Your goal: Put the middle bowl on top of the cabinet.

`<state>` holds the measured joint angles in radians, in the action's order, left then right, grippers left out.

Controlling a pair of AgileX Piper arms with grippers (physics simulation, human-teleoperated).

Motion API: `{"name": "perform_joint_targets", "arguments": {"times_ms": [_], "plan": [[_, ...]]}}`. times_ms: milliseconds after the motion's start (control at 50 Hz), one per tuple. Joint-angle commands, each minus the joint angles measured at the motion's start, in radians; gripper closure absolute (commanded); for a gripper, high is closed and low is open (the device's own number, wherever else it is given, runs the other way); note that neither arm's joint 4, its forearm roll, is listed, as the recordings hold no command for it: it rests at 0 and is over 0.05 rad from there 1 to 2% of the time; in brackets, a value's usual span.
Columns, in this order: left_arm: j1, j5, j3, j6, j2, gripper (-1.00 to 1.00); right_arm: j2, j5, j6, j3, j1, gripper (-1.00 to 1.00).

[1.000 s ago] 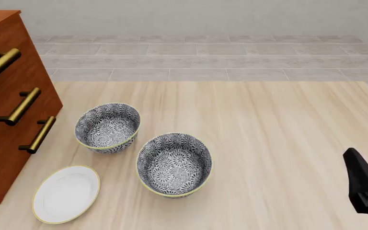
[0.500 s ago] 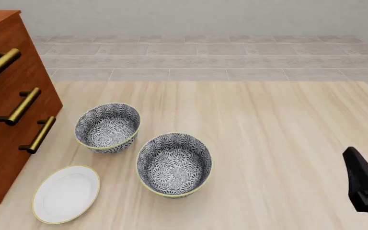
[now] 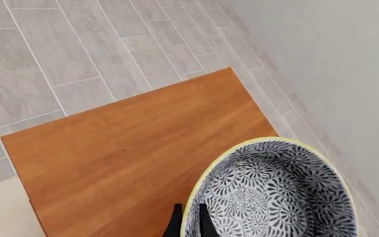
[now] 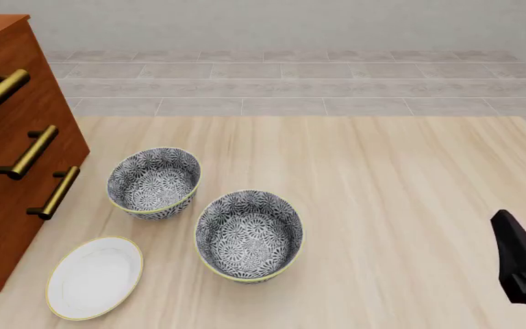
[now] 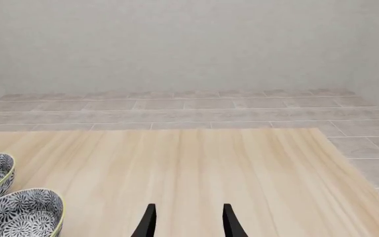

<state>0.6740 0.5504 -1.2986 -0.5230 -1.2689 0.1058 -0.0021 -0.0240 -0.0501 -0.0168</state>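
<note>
Bowl [image 3: 275, 197] with the black floral pattern hangs off my left hand [image 3: 188, 222], pinched at its yellow rim, the two dark fingers close together with the wall between them. Through the left wrist camera it sits over the cabinet top [image 3: 130, 148], near one corner, with part of it overhanging the edge above grey floor tiles. That's the relation I care about: the open wood stretches away from the bowl on one side, so I'd shift it toward the middle of the panel before lowering (height above the wood I can't judge).

From the front I see only the cabinet [image 4: 11, 151] face, at the far left; my left arm is out of frame. Two patterned bowls [image 4: 249, 234] and a white plate [image 4: 95, 276] sit on the worktop [image 4: 391, 178]. My right hand [image 5: 186, 222] idles with fingers apart, well clear.
</note>
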Motion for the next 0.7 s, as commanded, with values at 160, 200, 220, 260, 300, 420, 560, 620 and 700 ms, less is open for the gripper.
{"name": "perform_joint_targets", "arguments": {"times_ms": [160, 200, 220, 260, 300, 420, 560, 620, 700], "plan": [[0.012, 0.044, -0.008, 0.017, 0.001, -1.00, -0.005, 0.004, -0.001, -0.001, 0.001, -1.00], [0.011, 0.047, -0.013, 0.016, 0.007, -1.00, -0.009, 0.008, -0.001, -0.001, 0.000, -1.00], [0.011, 0.050, -0.018, 0.016, 0.010, -1.00, -0.005, 0.003, -0.002, 0.000, 0.000, -1.00], [0.010, 0.052, -0.023, 0.015, 0.016, -1.00, -0.001, -0.001, -0.002, 0.001, -0.001, -1.00], [0.010, 0.055, -0.029, 0.016, 0.020, -1.00, -0.001, 0.000, -0.002, 0.000, -0.001, -1.00], [0.006, 0.062, -0.039, 0.012, 0.035, -1.00, -0.005, 0.003, -0.002, 0.000, -0.002, -1.00], [0.002, 0.074, -0.058, 0.011, 0.050, -1.00, -0.031, 0.030, -0.003, -0.003, -0.001, -1.00], [-0.002, 0.076, -0.065, 0.008, 0.059, -1.00, -0.042, 0.041, -0.003, -0.004, -0.001, -1.00], [-0.003, 0.081, -0.071, 0.007, 0.067, -1.00, -0.054, 0.056, -0.004, -0.008, -0.001, -1.00]]}}
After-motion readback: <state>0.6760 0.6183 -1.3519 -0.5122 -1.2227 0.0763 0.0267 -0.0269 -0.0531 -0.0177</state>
